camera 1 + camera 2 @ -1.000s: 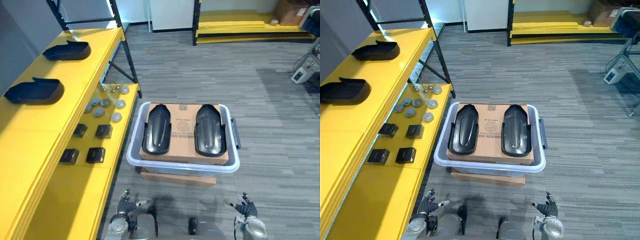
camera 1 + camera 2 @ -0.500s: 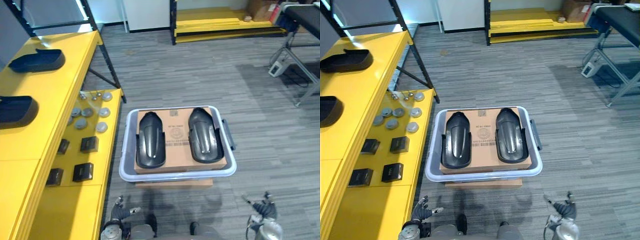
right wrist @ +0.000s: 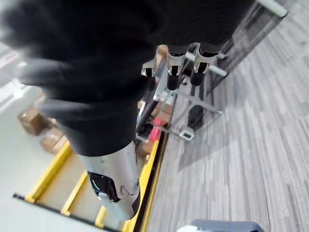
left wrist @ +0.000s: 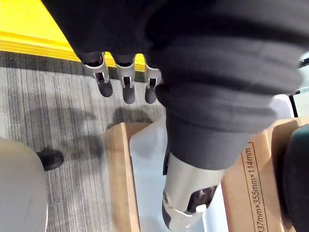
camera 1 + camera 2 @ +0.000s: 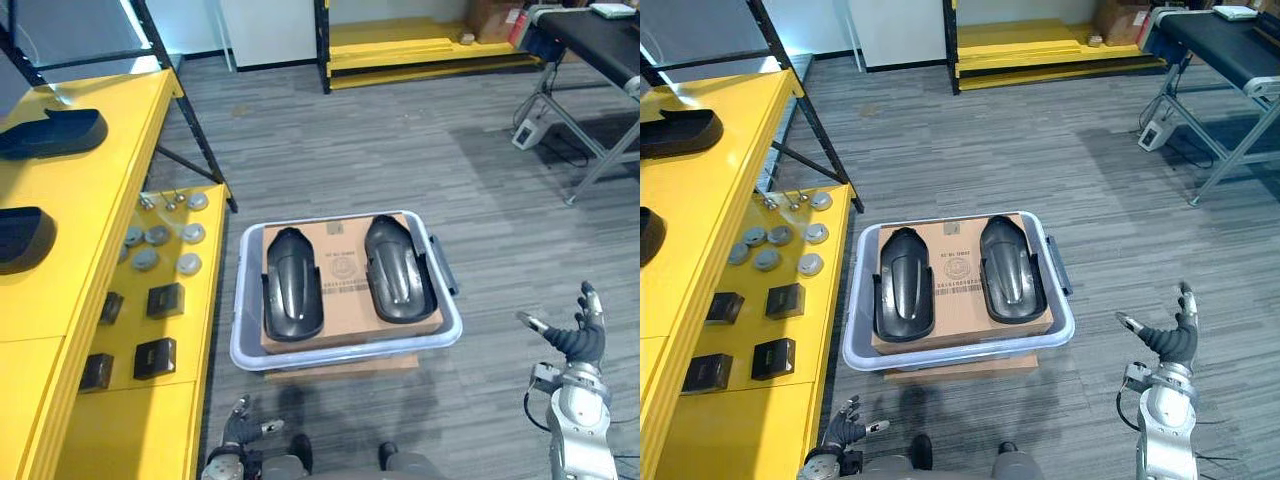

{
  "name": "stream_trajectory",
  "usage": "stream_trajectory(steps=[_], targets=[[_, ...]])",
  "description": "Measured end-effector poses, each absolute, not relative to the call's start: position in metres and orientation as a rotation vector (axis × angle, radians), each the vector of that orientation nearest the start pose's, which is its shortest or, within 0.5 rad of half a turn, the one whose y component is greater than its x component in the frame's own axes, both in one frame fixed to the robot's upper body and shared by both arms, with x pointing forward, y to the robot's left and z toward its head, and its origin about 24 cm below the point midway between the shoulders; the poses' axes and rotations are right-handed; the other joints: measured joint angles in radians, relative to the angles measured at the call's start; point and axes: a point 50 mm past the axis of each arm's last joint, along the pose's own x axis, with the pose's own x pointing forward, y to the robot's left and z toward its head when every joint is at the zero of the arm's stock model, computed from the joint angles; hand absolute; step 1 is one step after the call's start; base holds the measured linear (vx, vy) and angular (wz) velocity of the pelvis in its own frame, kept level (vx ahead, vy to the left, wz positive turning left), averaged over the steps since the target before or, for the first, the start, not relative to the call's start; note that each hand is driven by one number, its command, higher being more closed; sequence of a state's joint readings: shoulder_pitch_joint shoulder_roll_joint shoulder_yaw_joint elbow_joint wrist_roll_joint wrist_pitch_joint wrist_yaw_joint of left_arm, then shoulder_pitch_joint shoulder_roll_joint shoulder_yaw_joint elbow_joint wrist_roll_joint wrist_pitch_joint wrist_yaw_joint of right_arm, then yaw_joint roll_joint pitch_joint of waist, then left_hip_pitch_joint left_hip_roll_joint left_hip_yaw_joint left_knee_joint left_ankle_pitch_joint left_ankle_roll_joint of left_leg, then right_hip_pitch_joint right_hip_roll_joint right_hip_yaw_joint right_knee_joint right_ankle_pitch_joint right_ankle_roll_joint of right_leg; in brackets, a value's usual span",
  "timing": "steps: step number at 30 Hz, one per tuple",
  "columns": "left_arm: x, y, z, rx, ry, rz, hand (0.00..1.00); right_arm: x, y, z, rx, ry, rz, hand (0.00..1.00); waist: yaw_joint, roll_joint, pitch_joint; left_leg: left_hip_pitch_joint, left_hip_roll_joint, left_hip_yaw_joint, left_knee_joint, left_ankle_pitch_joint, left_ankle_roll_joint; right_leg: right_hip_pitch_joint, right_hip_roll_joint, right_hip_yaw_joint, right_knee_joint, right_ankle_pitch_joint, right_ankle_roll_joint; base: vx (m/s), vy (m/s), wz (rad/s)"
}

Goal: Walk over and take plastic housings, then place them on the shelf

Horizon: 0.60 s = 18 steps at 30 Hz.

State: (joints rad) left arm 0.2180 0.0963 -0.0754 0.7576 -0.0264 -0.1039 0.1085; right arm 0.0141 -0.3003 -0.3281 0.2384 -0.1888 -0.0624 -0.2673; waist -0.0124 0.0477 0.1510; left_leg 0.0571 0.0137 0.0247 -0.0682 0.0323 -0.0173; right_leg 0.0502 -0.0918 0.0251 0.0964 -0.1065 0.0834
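Note:
Two black plastic housings, one on the left (image 5: 292, 296) and one on the right (image 5: 398, 267), lie side by side on a cardboard box (image 5: 344, 268) inside a pale grey bin (image 5: 446, 327) on the floor ahead. Two more black housings (image 5: 52, 133) (image 5: 22, 239) rest on the yellow shelf (image 5: 95, 205) at the left. My left hand (image 5: 241, 428) hangs low near the bin's front left corner, fingers relaxed and empty. My right hand (image 5: 575, 337) is raised to the right of the bin, fingers spread and empty.
The shelf's lower yellow tier (image 5: 190, 340) holds several grey discs (image 5: 160, 236) and small black blocks (image 5: 165, 299). A metal-framed table (image 5: 590, 60) stands at the far right, a low yellow rack (image 5: 400, 40) at the back. Grey floor surrounds the bin.
The camera has swung right, shifting the bin and shelf leftward in view. My right hand has risen and moved out to the right, fingers spread. The housings have not moved.

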Motion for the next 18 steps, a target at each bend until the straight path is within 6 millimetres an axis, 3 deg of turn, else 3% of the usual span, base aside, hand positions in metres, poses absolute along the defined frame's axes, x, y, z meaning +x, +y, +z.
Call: stream_trajectory(steps=[3,8,13,18], targets=[[0.109,0.182,-0.138,0.120,0.861,0.118,0.00,0.244,-0.301,0.023,-0.490,0.166,-0.584,0.00,0.005,0.000,0.000,0.000,-0.002,-0.021,-0.020,0.021,0.000,0.005,0.002,-0.024,-0.008,0.006,-0.002,-0.04,-0.020,0.25],[0.113,0.181,-0.135,0.121,0.834,0.118,0.00,0.275,-0.296,0.027,-0.477,0.187,-0.595,0.00,0.026,0.005,0.016,-0.015,-0.003,-0.050,-0.024,0.039,-0.001,0.007,0.002,-0.052,-0.018,0.014,-0.007,-0.05,-0.021,0.18],[0.126,0.175,-0.130,0.112,0.782,0.118,0.00,0.321,-0.302,0.063,-0.493,0.149,-0.624,0.00,0.030,0.051,0.101,-0.094,-0.003,-0.067,-0.025,0.076,0.001,-0.059,0.003,-0.067,-0.015,0.042,-0.005,-0.09,-0.002,0.09],[0.138,0.173,-0.126,0.092,0.747,0.137,0.00,0.341,-0.307,0.075,-0.469,0.189,-0.634,0.00,0.037,0.056,0.161,-0.136,-0.002,-0.094,-0.025,0.094,-0.002,-0.088,0.005,-0.088,-0.014,0.049,-0.008,-0.05,-0.006,0.16]])
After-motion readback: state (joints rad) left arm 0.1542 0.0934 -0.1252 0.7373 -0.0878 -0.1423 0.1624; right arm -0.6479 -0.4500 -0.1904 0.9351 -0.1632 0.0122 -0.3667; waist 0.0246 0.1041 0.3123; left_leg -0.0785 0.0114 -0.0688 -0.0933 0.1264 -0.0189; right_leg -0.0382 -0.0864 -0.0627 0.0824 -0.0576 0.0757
